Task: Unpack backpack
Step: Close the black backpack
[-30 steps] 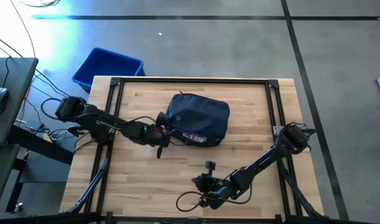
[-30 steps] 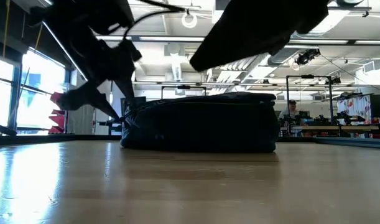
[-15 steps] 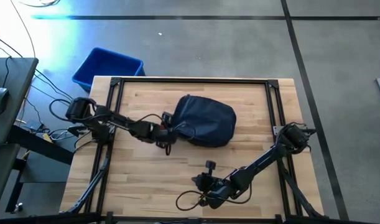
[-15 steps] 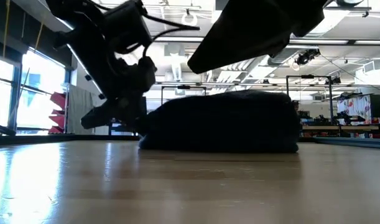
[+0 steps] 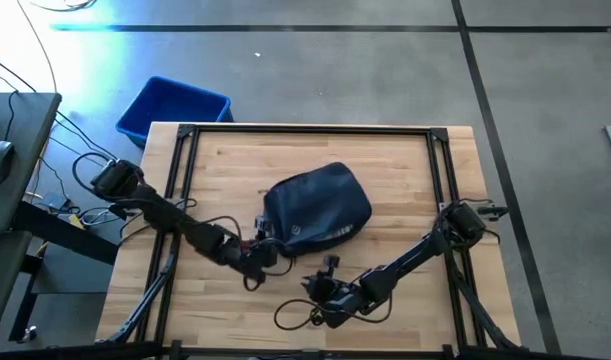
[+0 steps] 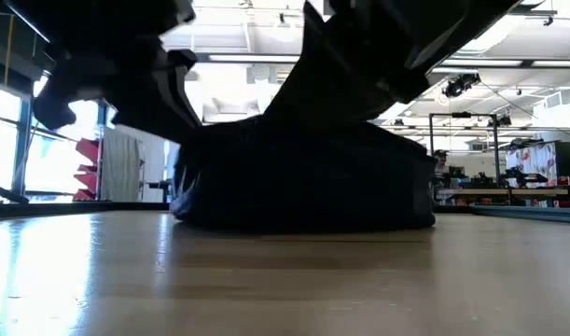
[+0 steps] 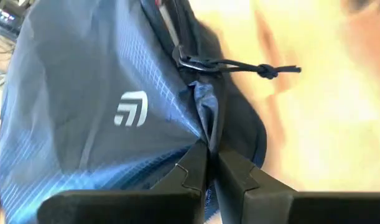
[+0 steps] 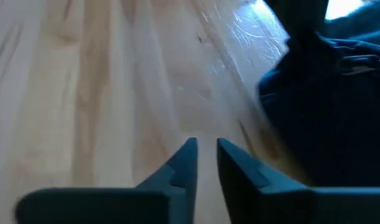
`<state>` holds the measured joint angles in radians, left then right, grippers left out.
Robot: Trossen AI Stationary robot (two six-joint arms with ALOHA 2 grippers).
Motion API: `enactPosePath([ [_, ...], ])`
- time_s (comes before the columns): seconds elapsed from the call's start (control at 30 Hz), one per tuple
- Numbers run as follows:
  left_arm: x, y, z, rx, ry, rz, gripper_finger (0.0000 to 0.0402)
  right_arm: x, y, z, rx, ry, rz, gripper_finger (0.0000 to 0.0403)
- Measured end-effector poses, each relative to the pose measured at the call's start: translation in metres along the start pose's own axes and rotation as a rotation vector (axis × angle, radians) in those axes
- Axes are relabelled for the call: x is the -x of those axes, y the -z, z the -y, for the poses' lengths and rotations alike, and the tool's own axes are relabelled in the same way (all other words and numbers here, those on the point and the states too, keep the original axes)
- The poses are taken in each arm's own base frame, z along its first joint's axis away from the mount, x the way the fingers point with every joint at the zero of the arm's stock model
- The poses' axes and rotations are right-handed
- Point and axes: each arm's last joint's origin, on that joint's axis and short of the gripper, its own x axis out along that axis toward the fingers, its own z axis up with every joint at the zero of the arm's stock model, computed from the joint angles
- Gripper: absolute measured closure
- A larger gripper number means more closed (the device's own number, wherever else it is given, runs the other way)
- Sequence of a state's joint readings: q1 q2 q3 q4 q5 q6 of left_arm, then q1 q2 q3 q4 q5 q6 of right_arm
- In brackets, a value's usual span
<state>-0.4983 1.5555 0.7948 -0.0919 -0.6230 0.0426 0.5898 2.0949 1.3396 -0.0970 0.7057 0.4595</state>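
A: Two fingers [image 7: 196, 171] of the left gripper [image 7: 207, 163] are pressed together on a fold of the backpack [image 7: 96, 93], right at its zipper seam. Why grip there?

B: Probably to pin the soft fabric, so the zipper can be worked without the floppy bag sliding. The zipper pull cord [image 7: 252, 65] is just beyond the pinch, sticking out above the desk.

A: And the right gripper [image 8: 205, 163]?

B: Its fingers stand a narrow slit apart and hold nothing. They hover low over bare wood, with the backpack near but apart from them.

A: Where is the backpack overall?

B: In the high view it lies near the middle of the desk [image 5: 405, 170], logo side up. The left gripper [image 5: 265, 250] is at its near-left edge; the right gripper [image 5: 330, 268] waits just in front of it. A blue bin [image 5: 170, 108] sits on the floor beyond the desk's far-left corner, presumably for the contents.

A: Progress?

B: Early, in my judgement: nothing unpacked is visible.
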Motion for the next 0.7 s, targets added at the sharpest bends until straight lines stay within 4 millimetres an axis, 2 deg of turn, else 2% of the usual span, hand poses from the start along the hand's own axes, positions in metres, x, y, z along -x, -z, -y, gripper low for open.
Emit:
enactPosePath([
  [0.23, 0.01, -0.005, 0.015, 0.033, 0.036, 0.063, 0.0401, 0.005, 0.0, -0.002, 0.061, 0.102, 0.065, 0.0227],
  [0.33, 0.011, -0.005, 0.016, 0.034, 0.039, 0.064, 0.0401, 0.009, 0.0, -0.003, 0.106, 0.195, 0.111, 0.0196],
  [0.5, 0.011, -0.005, 0.016, 0.037, 0.037, 0.065, 0.0401, 0.008, -0.001, -0.002, 0.314, 0.252, 0.104, 0.0188],
  [0.7, 0.011, -0.005, 0.016, 0.036, 0.036, 0.065, 0.0401, -0.008, -0.004, 0.012, 0.625, 0.313, 0.039, 0.0213],
])
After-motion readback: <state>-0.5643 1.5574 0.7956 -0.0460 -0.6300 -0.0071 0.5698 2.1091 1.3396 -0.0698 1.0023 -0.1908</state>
